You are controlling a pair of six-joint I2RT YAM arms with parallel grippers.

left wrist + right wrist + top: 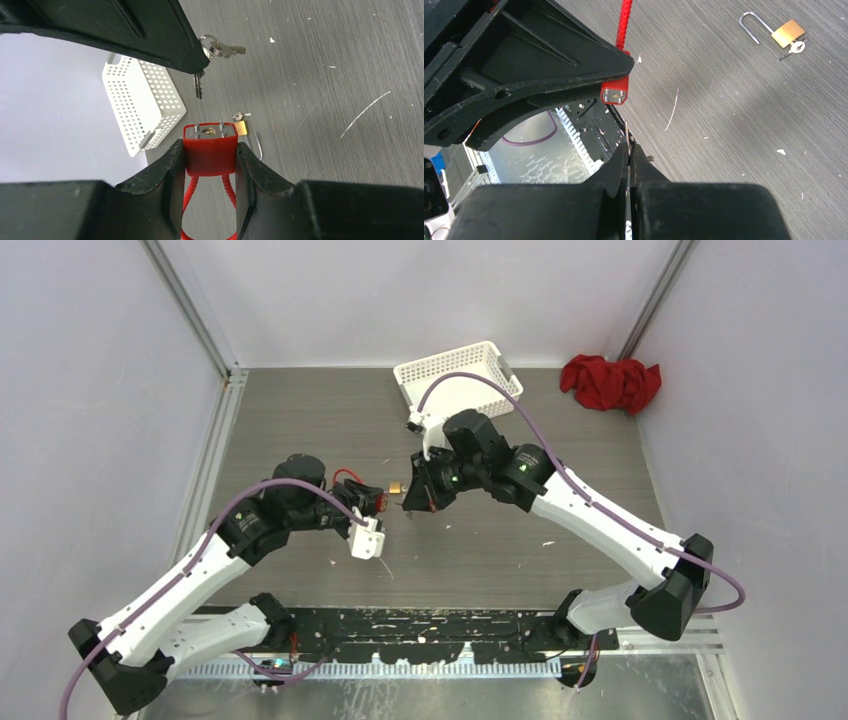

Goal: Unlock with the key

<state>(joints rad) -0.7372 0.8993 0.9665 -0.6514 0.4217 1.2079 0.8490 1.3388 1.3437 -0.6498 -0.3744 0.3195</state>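
Left fingers (pixel 167 175) are closed partway on the red padlock (pixel 210 150), one finger pressed against each side of its body. The keyway face points away from the wrist, and the red cable shackle (pixel 189 197) trails back between the fingers.

Right fingers (pixel 620 162) are pressed almost fully together on the key (pixel 626 134). In the right wrist view the key appears edge-on as a thin blade standing out of the tips. In the left wrist view the blade hangs clear, with a ring and a second key (pixel 227 49) dangling beside it.

In the top view both sets of fingers meet near the centre of the table (pixel 300 420), the right set at about 3 o'clock from the left. In the right wrist view the padlock face lies at about 11 o'clock from the key tip. The tip is near the face but apart from it, and the key is not yet in the keyway.

A brass padlock (pixel 788 33) lies flat on the table with its shackle swung open and a small key at its base. In the left wrist view it lies just past the red padlock, at 1 o'clock.

A white basket (pixel 142 95) stands at 12 o'clock from the right fingers in the top view. A red cloth (pixel 610 382) lies in the far corner at 2 o'clock.
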